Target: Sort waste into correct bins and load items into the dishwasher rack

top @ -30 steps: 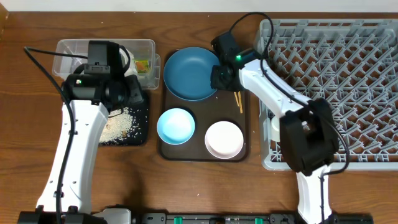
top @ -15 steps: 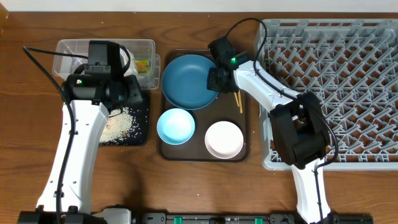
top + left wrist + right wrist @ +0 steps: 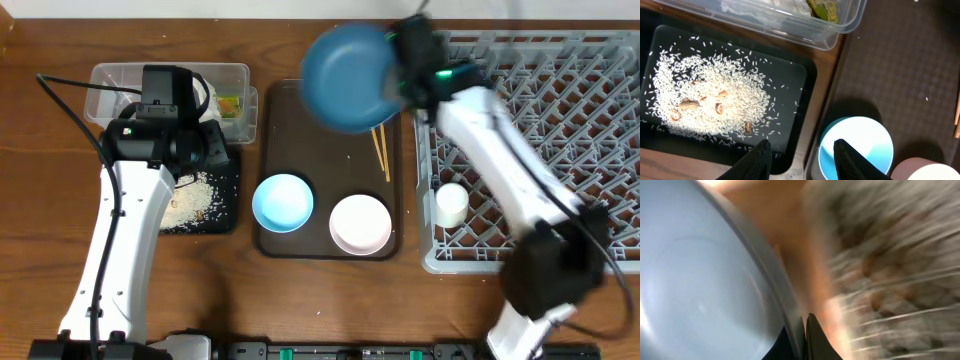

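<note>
Rice (image 3: 705, 100) lies in black tray (image 3: 806, 75), wrapper (image 3: 823, 9) in clear tub (image 3: 170, 68); white cup (image 3: 451, 203) racked; right pincer (image 3: 801, 330) clamps dark blue plate (image 3: 348, 78) beside dishwasher rack (image 3: 560, 100); left pincer (image 3: 802, 150) open, empty; light blue bowl (image 3: 282, 202), white-pinkish bowl (image 3: 360, 223), chopsticks (image 3: 381, 155) await loading.

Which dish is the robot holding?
The dark blue plate: the right gripper pinches its rim, while the light blue bowl and the white-pinkish bowl sit free on the brown tray.
</note>
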`<state>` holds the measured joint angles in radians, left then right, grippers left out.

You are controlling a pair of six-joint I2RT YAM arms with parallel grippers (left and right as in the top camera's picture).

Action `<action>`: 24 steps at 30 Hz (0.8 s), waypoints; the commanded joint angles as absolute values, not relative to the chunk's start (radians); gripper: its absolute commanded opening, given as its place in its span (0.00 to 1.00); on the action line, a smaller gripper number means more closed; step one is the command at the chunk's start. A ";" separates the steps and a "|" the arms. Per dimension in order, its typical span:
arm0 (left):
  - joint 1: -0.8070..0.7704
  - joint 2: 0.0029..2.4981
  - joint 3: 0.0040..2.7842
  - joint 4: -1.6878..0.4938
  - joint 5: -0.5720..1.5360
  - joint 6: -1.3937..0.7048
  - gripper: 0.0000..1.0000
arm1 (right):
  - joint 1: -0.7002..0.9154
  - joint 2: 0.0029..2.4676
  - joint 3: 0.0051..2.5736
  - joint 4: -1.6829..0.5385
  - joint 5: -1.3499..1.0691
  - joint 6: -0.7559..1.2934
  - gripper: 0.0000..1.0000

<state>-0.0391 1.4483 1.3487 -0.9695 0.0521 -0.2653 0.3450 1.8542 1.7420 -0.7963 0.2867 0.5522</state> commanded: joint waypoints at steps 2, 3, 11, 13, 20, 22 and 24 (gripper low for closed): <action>-0.034 1.451 1.362 -0.968 0.040 -0.260 0.43 | 0.265 1.726 1.754 -0.802 0.724 0.407 0.01; -0.034 1.451 1.362 -0.965 0.040 -0.260 0.44 | 0.249 1.709 1.754 -0.804 0.808 0.370 0.01; -0.034 1.451 1.362 -0.946 0.040 -0.261 0.44 | 0.123 1.707 1.752 -0.801 0.976 -0.114 0.01; -0.034 1.451 1.362 -0.942 0.040 -0.261 0.44 | 0.096 1.720 1.752 -0.796 0.976 -0.158 0.01; -0.034 1.451 1.361 -0.941 0.040 -0.260 0.43 | 0.006 1.784 1.752 -0.699 0.989 -0.308 0.01; -0.034 1.451 1.361 -0.941 0.040 -0.261 0.44 | -0.009 1.807 1.752 -0.646 1.028 -0.395 0.01; -0.034 1.451 1.361 -0.941 0.040 -0.261 0.44 | -0.019 1.836 1.752 -0.570 1.094 -0.487 0.01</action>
<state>-0.0391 1.4483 1.3487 -0.9382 0.0521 -0.2653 -0.0017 1.8050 1.7470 -0.6239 0.9787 -0.3122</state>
